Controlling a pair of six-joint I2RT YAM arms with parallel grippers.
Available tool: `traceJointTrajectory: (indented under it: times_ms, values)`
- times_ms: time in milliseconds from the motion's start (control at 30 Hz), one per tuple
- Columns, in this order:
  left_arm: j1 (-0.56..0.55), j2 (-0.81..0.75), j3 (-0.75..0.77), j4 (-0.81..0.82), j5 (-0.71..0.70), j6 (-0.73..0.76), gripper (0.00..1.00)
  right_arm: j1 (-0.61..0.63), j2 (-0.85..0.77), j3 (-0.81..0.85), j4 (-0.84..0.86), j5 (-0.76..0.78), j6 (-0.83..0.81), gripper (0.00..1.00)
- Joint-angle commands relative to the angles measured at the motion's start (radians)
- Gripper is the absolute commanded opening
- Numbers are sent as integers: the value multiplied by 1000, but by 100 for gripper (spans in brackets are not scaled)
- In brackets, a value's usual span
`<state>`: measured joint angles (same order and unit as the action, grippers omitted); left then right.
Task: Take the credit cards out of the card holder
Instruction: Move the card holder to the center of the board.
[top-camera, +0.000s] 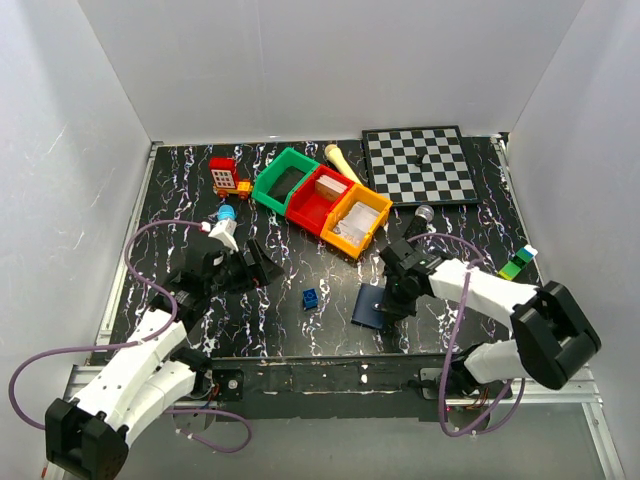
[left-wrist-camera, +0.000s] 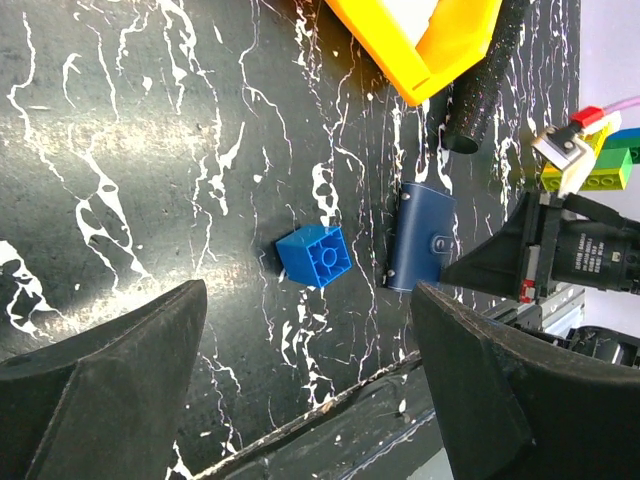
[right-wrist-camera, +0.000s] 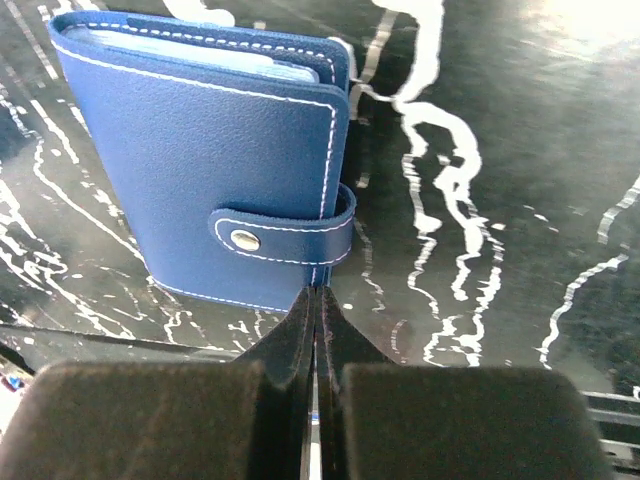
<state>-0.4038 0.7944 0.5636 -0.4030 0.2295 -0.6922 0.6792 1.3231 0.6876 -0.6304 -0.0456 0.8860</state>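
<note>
The card holder (right-wrist-camera: 200, 160) lies shut on the black marbled table, its snap strap (right-wrist-camera: 285, 235) fastened; it is dark navy with white stitching. Any credit cards are hidden inside it. My right gripper (right-wrist-camera: 318, 295) is shut, its tips touching the holder's near edge just below the strap, with nothing visible between them. From above, the card holder (top-camera: 375, 305) lies near the front edge with the right gripper (top-camera: 398, 300) at its right side. My left gripper (left-wrist-camera: 310, 400) is open and empty, raised over the table, well left of the card holder (left-wrist-camera: 418, 250).
A small blue cube block (top-camera: 310, 298) sits between the two grippers. Green (top-camera: 285, 180), red (top-camera: 322, 198) and yellow (top-camera: 358, 220) bins stand in a row behind. A chessboard (top-camera: 422, 165) lies at the back right, a red toy (top-camera: 225, 175) at the back left, green blocks (top-camera: 515, 265) at the right.
</note>
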Motion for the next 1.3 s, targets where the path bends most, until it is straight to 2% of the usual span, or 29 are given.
traceJointTrajectory:
  times_ms: [0,267,433,667,867,1033,1267]
  values:
    - [-39,-4,-11,-5,-16,-24,82,39,79,79,49,-37,-28,1]
    - [-179,17,-14,-13,-96,-82,82,100,234,210,104,-63,-41,1]
    - [-236,28,5,-19,-134,-107,82,109,229,216,86,-48,-50,1]
    - [-311,107,61,-17,-179,-107,82,109,124,211,18,41,-108,27]
    - [-397,196,105,-4,-251,-107,82,103,61,167,34,122,-127,53]
    - [-469,295,153,12,-272,-96,79,57,83,145,109,108,-148,54]
    - [-532,428,234,44,-280,-79,78,54,159,174,149,105,-176,53]
